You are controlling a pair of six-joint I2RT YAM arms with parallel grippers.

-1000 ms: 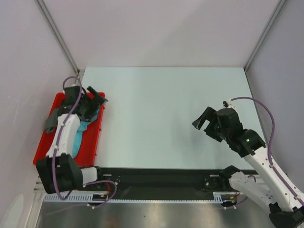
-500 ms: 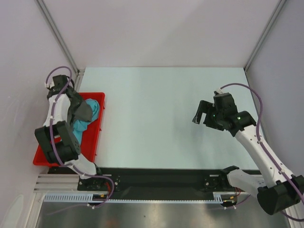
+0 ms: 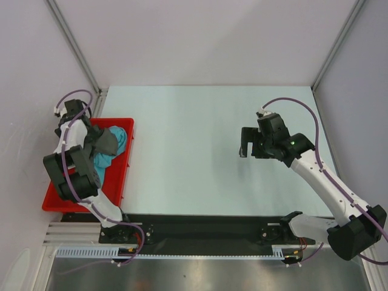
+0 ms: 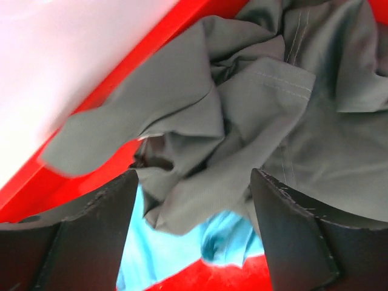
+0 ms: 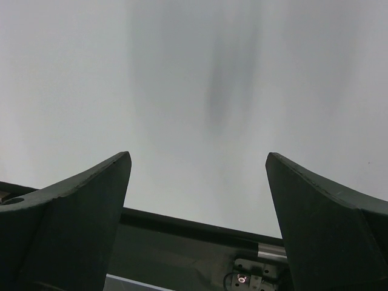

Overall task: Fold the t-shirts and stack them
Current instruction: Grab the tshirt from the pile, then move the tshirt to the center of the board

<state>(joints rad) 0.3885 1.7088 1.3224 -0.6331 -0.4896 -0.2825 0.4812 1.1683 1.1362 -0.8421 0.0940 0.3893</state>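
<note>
Jaws stand wide apart on left pincer (image 4: 194,179) and right pincer (image 5: 197,160).

A fixed camera high above the near edge looks down on the whole table (image 3: 182,151), with the red tray (image 3: 120,176) at its left edge. The left wrist camera sits very close over the grey shirt (image 4: 242,103) and teal shirt (image 4: 224,242) in that tray, which also shows from above. The right wrist camera faces the table and its near edge.
</note>
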